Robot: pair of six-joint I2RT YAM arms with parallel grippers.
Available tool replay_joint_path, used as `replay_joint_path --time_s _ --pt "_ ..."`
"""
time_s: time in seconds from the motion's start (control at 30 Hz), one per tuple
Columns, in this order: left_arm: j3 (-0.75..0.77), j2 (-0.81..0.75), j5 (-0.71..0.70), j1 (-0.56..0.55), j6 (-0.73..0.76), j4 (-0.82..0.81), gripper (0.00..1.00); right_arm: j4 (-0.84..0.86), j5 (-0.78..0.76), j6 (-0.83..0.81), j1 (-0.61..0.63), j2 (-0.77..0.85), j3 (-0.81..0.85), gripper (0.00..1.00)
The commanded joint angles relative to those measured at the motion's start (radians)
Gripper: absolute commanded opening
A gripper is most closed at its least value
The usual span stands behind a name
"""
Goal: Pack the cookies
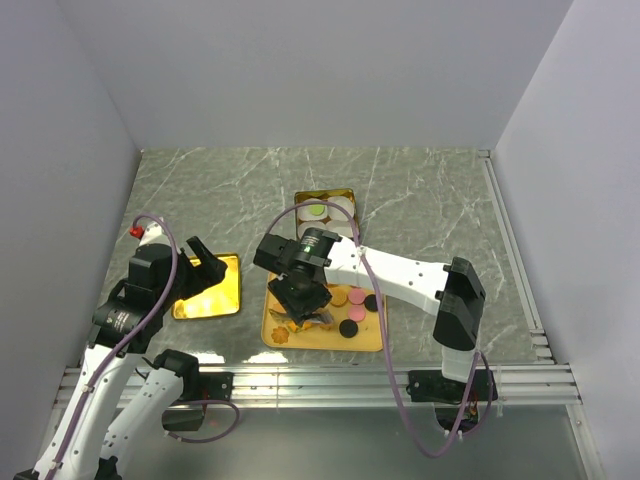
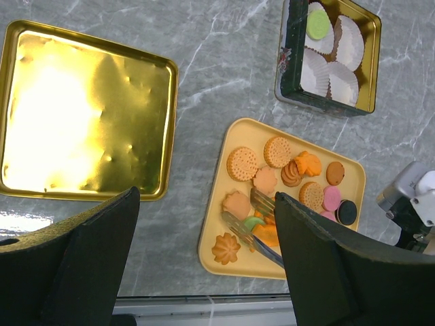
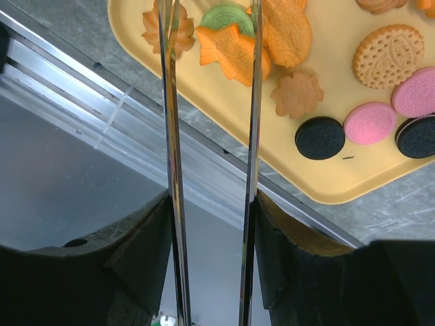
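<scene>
On grey marbled worktop (image 1: 430, 200), presenting cookies (image 2: 277, 151) spread over yellow tray (image 3: 319, 180), one green lying in tin (image 2: 289, 61) among paper cups (image 2: 343, 81). Clamping right fingers (image 3: 136, 265) on tongs (image 3: 170, 136), tips reaching over tray. Holding left fingers (image 2: 68, 265) wide apart above gold lid (image 2: 88, 115).

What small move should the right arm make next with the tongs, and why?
Probably ease the tongs down and squeeze. The right gripper holds them with the blades apart over the yellow tray, with a green cookie and an orange fish-shaped cookie between the tips. How high the tips sit is unclear, so go slowly.
</scene>
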State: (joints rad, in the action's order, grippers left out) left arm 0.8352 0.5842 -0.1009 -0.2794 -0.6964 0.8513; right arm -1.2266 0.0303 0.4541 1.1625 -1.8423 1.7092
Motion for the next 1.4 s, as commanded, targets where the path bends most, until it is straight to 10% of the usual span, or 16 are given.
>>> replay_joint_path --time_s 0.0,0.93,1.37 --pt "0.005 -0.003 -0.003 -0.003 -0.002 -0.009 0.86 -0.011 -0.018 -0.011 0.002 -0.021 0.056 0.54" --pt "0.005 0.005 -0.005 -0.003 -0.003 -0.006 0.85 -0.093 -0.056 -0.015 -0.023 0.002 0.234 0.41" --pt "0.005 0.008 -0.013 -0.003 -0.008 -0.005 0.85 -0.113 -0.033 -0.109 -0.311 -0.011 0.388 0.4"
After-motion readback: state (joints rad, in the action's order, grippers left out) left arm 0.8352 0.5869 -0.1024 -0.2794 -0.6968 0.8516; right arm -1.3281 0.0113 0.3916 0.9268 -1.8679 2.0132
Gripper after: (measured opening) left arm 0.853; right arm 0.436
